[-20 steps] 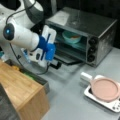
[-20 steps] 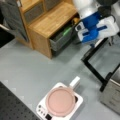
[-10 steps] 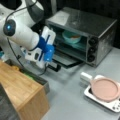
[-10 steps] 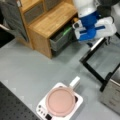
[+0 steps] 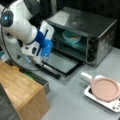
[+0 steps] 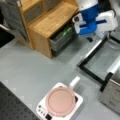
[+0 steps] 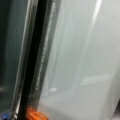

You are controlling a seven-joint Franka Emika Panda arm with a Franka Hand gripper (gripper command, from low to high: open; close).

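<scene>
My gripper (image 5: 42, 63), white with blue parts, hangs over the left edge of the toaster oven's lowered glass door (image 5: 60, 62). From above, the gripper (image 6: 90, 38) sits just off the door's (image 6: 105, 60) dark frame, near the wooden cabinet. The oven (image 5: 87, 27) stands open, and a teal bowl (image 5: 71, 37) rests on its rack. The wrist view is filled by the door glass (image 7: 82, 55) and its black frame (image 7: 37, 62), very close. Nothing shows between the fingers.
A pink pan (image 5: 104, 88) (image 6: 60, 101) sits on a white cooktop (image 5: 87, 93) (image 6: 41, 110) in front of the oven. A wooden cabinet (image 5: 20, 87) (image 6: 50, 17) with an open grey drawer (image 6: 60, 37) stands beside the arm. An orange piece (image 7: 35, 115) shows at the wrist view's bottom.
The gripper has shifted only slightly over the door's edge. The oven door has swung further down, and the pan and cabinet have not moved.
</scene>
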